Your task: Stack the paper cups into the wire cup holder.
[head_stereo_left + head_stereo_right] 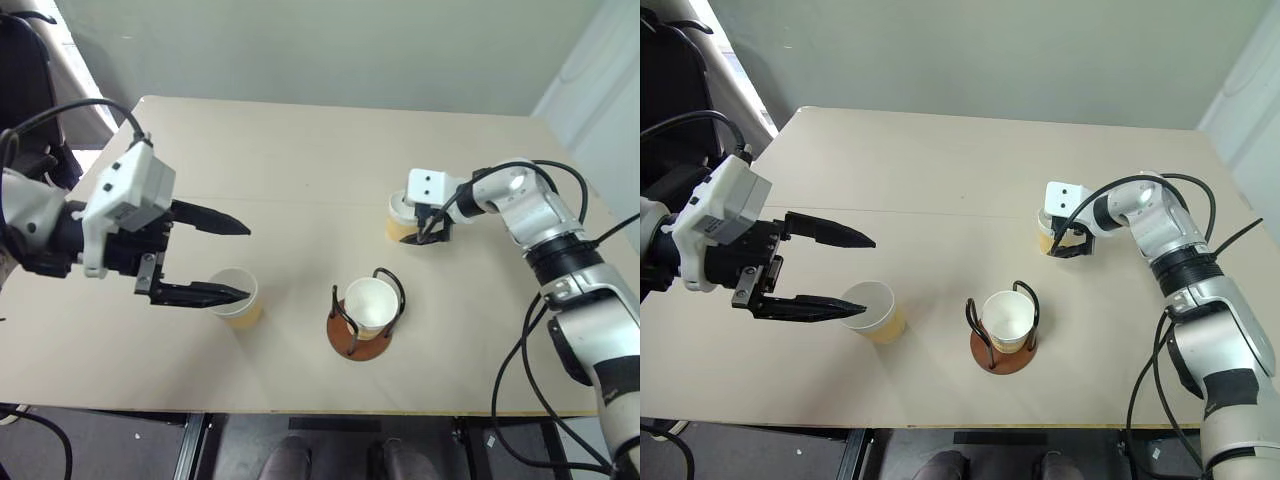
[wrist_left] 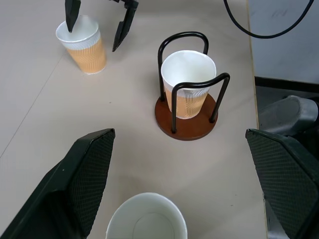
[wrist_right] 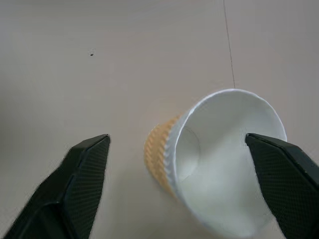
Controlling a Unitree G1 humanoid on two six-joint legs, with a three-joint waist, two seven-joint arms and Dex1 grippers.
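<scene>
The tabletop (image 1: 300, 150) carries everything. The left gripper (image 1: 225, 260), fingers wide apart, hovers beside one loose cup (image 1: 238, 297) near the front edge. The right gripper (image 1: 430, 228), fingers apart, straddles the wall of a second loose cup (image 1: 399, 217) toward the right edge. The wire holder (image 1: 362, 325) near the front edge holds one cup (image 1: 370, 303). One of three appears stacked; two remain.

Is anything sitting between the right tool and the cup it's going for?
Nothing visible. The right tool is open with its fingers on either side of the wall of the far paper cup, and only bare table lies around it.
</scene>
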